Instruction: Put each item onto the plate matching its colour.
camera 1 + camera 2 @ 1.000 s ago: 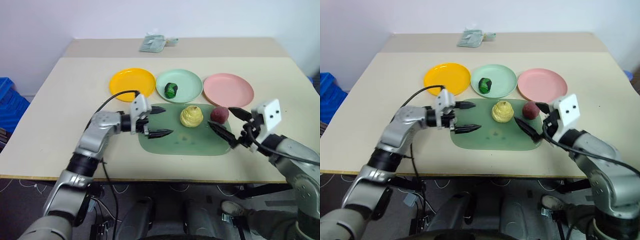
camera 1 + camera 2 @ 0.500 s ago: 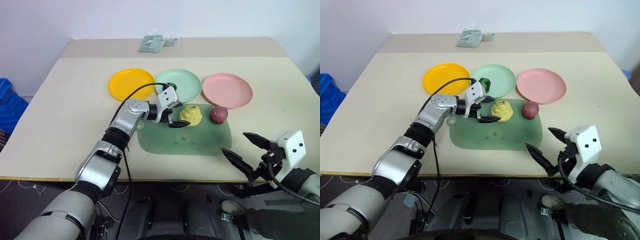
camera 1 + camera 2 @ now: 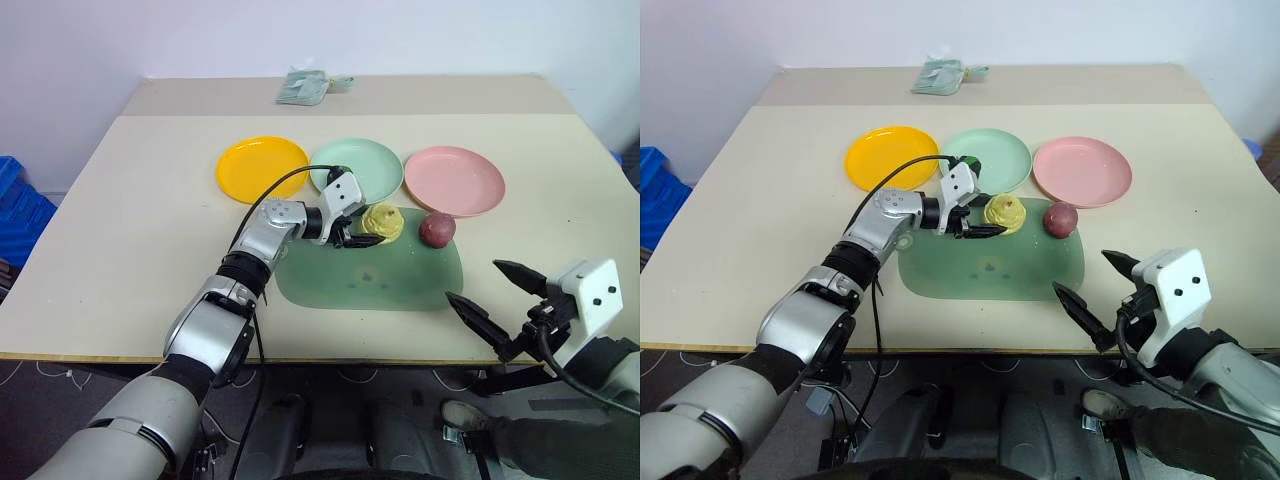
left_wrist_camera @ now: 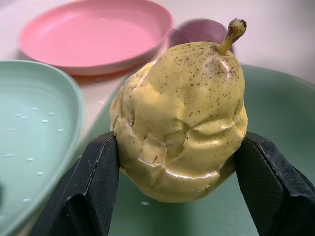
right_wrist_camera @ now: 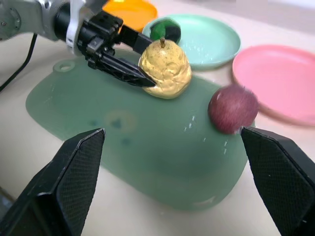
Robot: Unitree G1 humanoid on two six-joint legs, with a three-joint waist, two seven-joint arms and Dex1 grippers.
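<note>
The pale yellow pear-like item (image 3: 382, 222) stands on the translucent green mat (image 3: 370, 280), and my left gripper (image 3: 368, 228) is shut on it. In the left wrist view both black fingers (image 4: 98, 182) press its sides (image 4: 182, 118). The dark red-purple item (image 3: 437, 229) sits on the mat's right end, near the pink plate (image 3: 455, 180). On the mint green plate (image 3: 375, 165) lies the dark green item (image 3: 970, 163). The orange-yellow plate (image 3: 262, 168) holds nothing. My right gripper (image 3: 474, 282) hangs open over the table's front right part, close to the mat's corner.
A folded grey-green packet (image 3: 310, 87) lies at the table's far edge. A blue crate (image 3: 15, 205) stands on the floor to the left. My left arm's black cable (image 3: 270, 190) loops over the table beside the orange-yellow plate.
My left gripper reached right across the mat to the pear and closed on it. My right gripper pulled back from beside the red-purple item towards the table's front edge, staying open.
</note>
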